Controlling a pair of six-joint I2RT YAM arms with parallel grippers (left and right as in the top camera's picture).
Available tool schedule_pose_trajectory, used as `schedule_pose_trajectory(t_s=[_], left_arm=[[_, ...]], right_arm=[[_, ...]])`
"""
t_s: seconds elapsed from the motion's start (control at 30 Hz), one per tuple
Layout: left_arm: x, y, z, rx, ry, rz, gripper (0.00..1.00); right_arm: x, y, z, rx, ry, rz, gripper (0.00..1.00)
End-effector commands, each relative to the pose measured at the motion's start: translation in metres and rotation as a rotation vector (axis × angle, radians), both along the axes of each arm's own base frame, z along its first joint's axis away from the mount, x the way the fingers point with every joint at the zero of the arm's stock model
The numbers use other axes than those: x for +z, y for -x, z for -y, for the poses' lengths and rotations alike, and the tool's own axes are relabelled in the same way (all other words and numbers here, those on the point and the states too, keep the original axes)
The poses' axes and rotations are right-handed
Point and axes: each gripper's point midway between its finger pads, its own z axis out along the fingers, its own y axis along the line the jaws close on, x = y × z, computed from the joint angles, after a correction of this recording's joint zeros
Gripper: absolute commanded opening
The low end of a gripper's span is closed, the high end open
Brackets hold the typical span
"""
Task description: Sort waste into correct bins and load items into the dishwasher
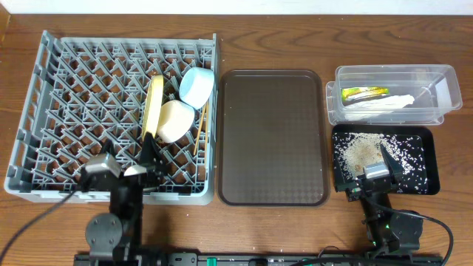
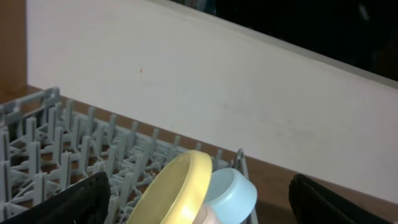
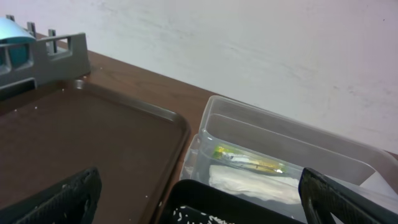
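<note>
From where I stand the job looks as good as finished. The grey dish rack [image 1: 89, 74] on the left of the worktop [image 1: 273, 37] holds all four kinds of item, gathered toward its right side. The yellow plate [image 1: 153, 103] stands on edge between the pegs. The light-blue bowl [image 1: 196, 86] is tipped over in the far right corner. The small white bowl [image 1: 174, 120] touches the plate's right face. The two chopsticks [image 1: 199, 129] are slotted in just beside that bowl by the rack's right wall. The waste seems sorted too. The green-and-orange wrapper [image 1: 363, 93] and the crumpled tissue [image 1: 380, 105] lie in the clear tub [image 1: 436, 74]. The rice scraps [image 1: 361, 151] are spread over the black tray [image 1: 421, 174] in front of it. Nothing rests on the brown serving tray [image 1: 273, 137] in the middle, so I can spot no piece left to move. As for direction, the plate's edge-on line runs from the near side of the rack to the far side, leaning slightly, with its faces turned left and right. The chopsticks point much the same near-to-far way. The wrapper and tissue stretch crosswise along the tub's length. The left tool [image 1: 146, 159] hangs over the rack's near edge with its fingers [image 2: 68, 202] spread wide and nothing between them. The right tool [image 1: 372, 171] sits over the near part of the black tray, likewise spread apart and carrying nothing.
</note>
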Motion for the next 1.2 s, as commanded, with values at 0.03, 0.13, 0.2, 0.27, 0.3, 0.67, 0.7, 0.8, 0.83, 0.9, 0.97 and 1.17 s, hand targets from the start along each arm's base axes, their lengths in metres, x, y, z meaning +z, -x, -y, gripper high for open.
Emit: schedule_pose_trajectory(t_s=[0.03, 0.13, 0.2, 0.27, 0.3, 0.67, 0.7, 0.8, 0.83, 0.9, 0.97, 1.17], left_arm=[[-0.01, 0.007, -0.005, 0.02, -0.018, 0.046, 0.93], [-0.026, 0.001, -0.008, 0.033, -0.031, 0.031, 0.93], [-0.038, -0.003, -0.008, 0.036, -0.041, 0.021, 0.93], [-0.051, -0.006, -0.008, 0.035, -0.041, 0.01, 0.93], [-0.057, -0.008, -0.008, 0.035, -0.041, 0.004, 0.93], [-0.087, -0.011, -0.007, 0.031, -0.042, -0.078, 0.93], [-0.09, -0.011, -0.007, 0.031, -0.042, -0.09, 0.93], [-0.103, -0.011, -0.007, 0.03, -0.043, -0.143, 0.93], [-0.109, -0.01, -0.007, 0.03, -0.044, -0.168, 0.93], [-0.123, -0.009, -0.007, 0.028, -0.045, -0.229, 0.93], [-0.125, -0.009, -0.007, 0.028, -0.045, -0.235, 0.93], [-0.129, -0.009, -0.007, 0.027, -0.046, -0.253, 0.93]], right_arm=[[-0.001, 0.0, 0.001, -0.004, 0.009, 0.001, 0.99], [-0.001, 0.0, 0.001, -0.004, 0.009, 0.001, 0.99], [-0.001, 0.0, 0.001, -0.004, 0.009, 0.001, 0.99], [-0.001, 0.0, 0.001, -0.004, 0.009, 0.001, 0.99], [-0.001, 0.0, 0.001, -0.004, 0.009, 0.001, 0.99], [-0.001, 0.0, 0.001, -0.004, 0.009, 0.001, 0.99], [-0.001, 0.0, 0.001, -0.004, 0.009, 0.001, 0.99], [-0.001, 0.0, 0.001, -0.004, 0.009, 0.001, 0.99], [-0.001, 0.0, 0.001, -0.004, 0.009, 0.001, 0.99], [-0.001, 0.0, 0.001, -0.004, 0.009, 0.001, 0.99], [-0.001, 0.0, 0.001, -0.004, 0.009, 0.001, 0.99], [-0.001, 0.0, 0.001, -0.004, 0.009, 0.001, 0.99]])
